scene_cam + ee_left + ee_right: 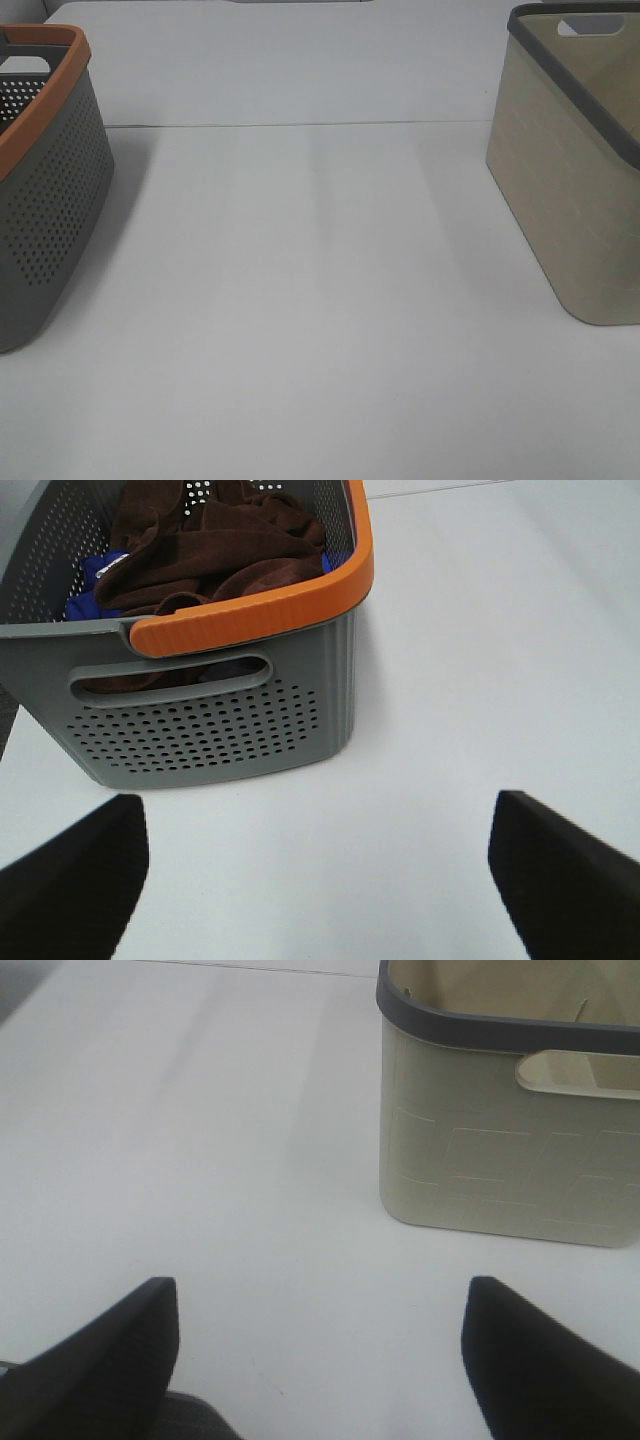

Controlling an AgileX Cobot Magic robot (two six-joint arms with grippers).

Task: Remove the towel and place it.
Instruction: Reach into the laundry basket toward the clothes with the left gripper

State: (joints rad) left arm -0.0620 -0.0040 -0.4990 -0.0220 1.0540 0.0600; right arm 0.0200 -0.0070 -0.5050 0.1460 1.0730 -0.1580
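The white table (320, 330) fills the high view, with a wide bare stretch running between two baskets. The grey basket (50, 220), orange-rimmed, sits at the left edge, partly cut off. The beige basket (570, 200), dark-rimmed, stands at the right edge. The dark brown towel (215, 550) lies crumpled inside the grey basket, below its rim, with a blue cloth (90, 580) showing beside it. The left gripper (315, 815) hangs above the table near that basket's handle wall, fingers spread wide and holding nothing. The right gripper (322, 1290) faces the beige basket, likewise spread and empty.
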